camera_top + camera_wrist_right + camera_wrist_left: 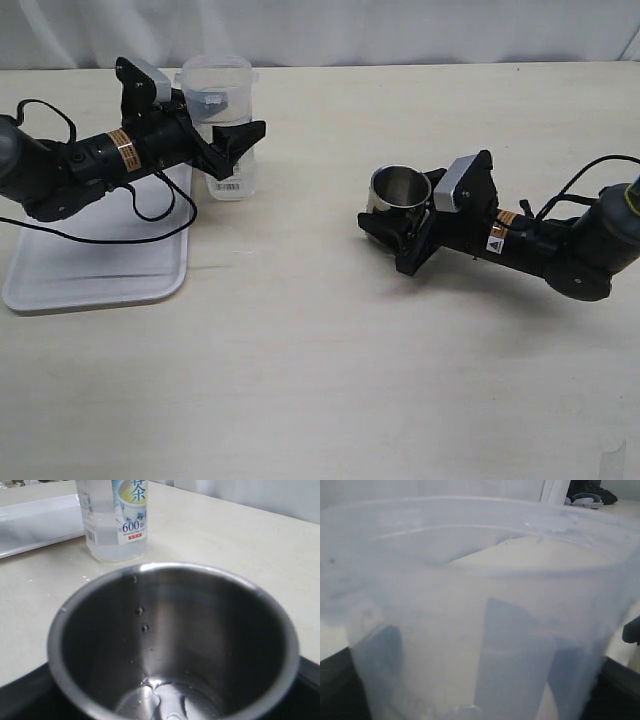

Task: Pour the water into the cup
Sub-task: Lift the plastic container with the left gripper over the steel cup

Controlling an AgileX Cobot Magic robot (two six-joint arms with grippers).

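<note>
Right pincer [396, 218] is clenched on the cup [398, 188], one black jaw pressed to each side of its lower wall. This cup is a short, handleless steel cylinder with a shiny rim. It sits upright on the right half of the pale tabletop [320, 380], and the right arm stretches away behind it toward the right edge of the exterior view. The right wrist view looks at a slant into the cup [150, 615]. Its brushed inner wall carries a few droplets, and a shallow pool of water [165, 700] glints at the bottom.

Left pincer [236, 140] is grasping the beaker [220, 85], a taller clear plastic container with a wide open top. The jaws hold it at about mid-height, one on each side. It stands at the back left of the tabletop, just beside the far right corner of a white tray [90, 270], and well apart from the cup. In the left wrist view the beaker [470, 605] fills almost the whole picture, and the dark fingers [512, 660] show through its cloudy wall. From the right wrist view, the beaker [115, 520] shows a printed label marked 600, with clear liquid in its lower part.
</note>
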